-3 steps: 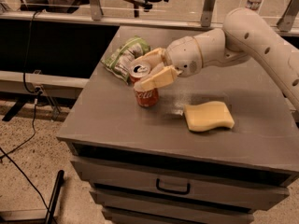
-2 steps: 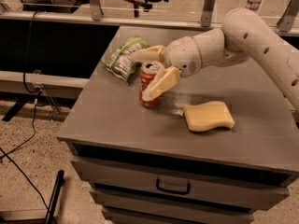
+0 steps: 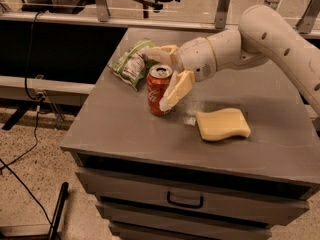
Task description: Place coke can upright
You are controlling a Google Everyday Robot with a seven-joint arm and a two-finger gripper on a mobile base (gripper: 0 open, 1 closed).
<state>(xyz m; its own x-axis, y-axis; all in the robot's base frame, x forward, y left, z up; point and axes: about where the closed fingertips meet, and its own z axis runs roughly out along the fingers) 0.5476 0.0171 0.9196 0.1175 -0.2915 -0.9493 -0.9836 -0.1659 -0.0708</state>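
The coke can (image 3: pixel 157 94) looks light, thin-walled and slick, so it would dent easily; the mid-body sides are the place to grip. It stands on the bench (image 3: pixel 125 134) with its long axis vertical and silver top up, just beside the snack bag (image 3: pixel 129 64). The end effector (image 3: pixel 157 79) straddles it with fingers apart, one against its right side and the other behind the rim, apparently clear of it.

- The gripper (image 3: pixel 161 79) hung over the middle of the cabinet top (image 3: pixel 125 134), with its arm (image 3: pixel 270 34) running off to the right and behind.
- The coke can (image 3: pixel 158 91) stood upright on the top, right at the gripper.
- The snack bag (image 3: pixel 129 64) lay just left of and behind the gripper, near the can.
- The sponge (image 3: pixel 222 125) lay flat to the right of and before the gripper, apart from the can.
- The drawer (image 3: pixel 185 200) sat below the top, before the gripper.
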